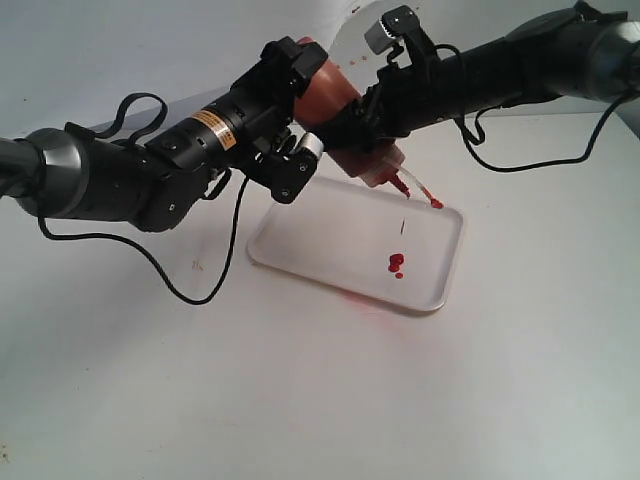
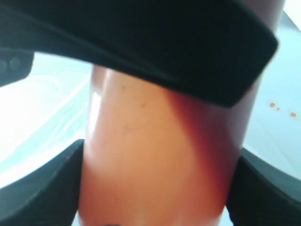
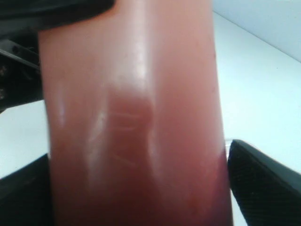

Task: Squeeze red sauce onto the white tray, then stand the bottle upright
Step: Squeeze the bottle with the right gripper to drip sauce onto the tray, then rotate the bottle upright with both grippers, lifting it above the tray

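Observation:
The bottle hangs tilted over the white tray, its red nozzle pointing down and its small cap dangling beside it. My left gripper is shut on the bottle's upper body. My right gripper is shut on it lower down, nearer the nozzle. A few drops of red sauce lie on the tray. Both wrist views are filled by the bottle, with black fingers against its sides. A shallow dent shows in its wall.
A black cable loops over the white table left of the tray. A faint red smear marks the table by the tray's near edge. The other arm's black finger crosses the left wrist view.

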`<move>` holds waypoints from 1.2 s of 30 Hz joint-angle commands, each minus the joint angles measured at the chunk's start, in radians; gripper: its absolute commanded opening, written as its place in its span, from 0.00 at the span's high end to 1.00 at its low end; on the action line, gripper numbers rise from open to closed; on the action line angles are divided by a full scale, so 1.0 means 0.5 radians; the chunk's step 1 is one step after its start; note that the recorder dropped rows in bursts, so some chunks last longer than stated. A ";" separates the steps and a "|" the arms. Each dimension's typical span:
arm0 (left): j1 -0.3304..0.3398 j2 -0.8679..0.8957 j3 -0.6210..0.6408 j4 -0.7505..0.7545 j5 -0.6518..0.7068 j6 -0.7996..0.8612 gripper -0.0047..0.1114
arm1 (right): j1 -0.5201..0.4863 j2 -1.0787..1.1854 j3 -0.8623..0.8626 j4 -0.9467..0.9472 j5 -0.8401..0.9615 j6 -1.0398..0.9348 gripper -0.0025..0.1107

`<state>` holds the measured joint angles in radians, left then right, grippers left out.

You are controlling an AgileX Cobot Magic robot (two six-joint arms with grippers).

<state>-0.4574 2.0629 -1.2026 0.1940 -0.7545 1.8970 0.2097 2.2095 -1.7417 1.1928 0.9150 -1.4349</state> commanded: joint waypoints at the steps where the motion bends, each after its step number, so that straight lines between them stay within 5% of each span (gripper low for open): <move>1: -0.023 -0.028 -0.021 -0.057 -0.234 -0.235 0.96 | -0.014 -0.002 -0.012 0.043 -0.131 0.030 0.27; 36: 0.000 -0.028 0.179 -0.108 -0.444 -0.723 0.96 | -0.028 -0.216 -0.012 0.043 0.004 0.030 0.24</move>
<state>-0.4534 2.0742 -1.1278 0.1566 -0.8985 1.5841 0.2075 2.1288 -1.7417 1.1914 0.9374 -1.4212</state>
